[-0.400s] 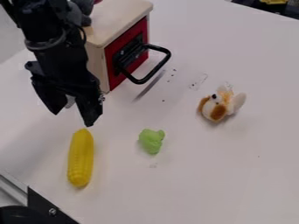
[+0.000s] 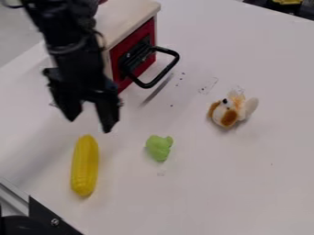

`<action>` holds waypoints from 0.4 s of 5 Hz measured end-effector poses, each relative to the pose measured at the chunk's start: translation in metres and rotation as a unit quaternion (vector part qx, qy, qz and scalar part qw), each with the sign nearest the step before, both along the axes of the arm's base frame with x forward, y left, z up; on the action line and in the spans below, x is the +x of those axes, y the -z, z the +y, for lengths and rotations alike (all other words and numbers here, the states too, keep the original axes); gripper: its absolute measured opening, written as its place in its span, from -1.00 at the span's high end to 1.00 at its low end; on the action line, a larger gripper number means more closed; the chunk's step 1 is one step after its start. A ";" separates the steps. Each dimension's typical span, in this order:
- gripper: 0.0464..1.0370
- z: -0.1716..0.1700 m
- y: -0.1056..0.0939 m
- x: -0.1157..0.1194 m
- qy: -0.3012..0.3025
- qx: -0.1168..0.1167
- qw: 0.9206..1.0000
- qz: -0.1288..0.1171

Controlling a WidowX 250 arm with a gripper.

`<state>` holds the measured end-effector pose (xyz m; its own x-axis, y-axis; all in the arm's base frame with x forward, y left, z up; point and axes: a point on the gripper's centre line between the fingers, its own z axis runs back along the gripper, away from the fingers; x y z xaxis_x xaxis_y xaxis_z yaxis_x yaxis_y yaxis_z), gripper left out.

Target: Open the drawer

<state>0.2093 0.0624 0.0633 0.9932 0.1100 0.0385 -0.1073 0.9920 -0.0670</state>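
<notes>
Though flat-fronted, a loop-handled drawer (image 2: 133, 40)

Passage, broad: left between handle (image 2: 164, 72) and plush dog (image 2: 229, 111). Passage, broad: left between plush dog and green toy (image 2: 159, 148). Gap, narrower: left between green toy and corn (image 2: 85, 165). Slot: enclosed between handle and red front (image 2: 144, 63). Obstacles: camera side of gripper (image 2: 90, 126) is occupied by corn; handle side is bordered by box (image 2: 131, 16).
</notes>
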 end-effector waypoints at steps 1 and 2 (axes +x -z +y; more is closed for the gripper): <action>-0.93 -0.004 0.007 0.041 0.001 0.007 1.000 -0.002; -0.93 -0.008 0.009 0.081 0.006 0.004 1.000 -0.014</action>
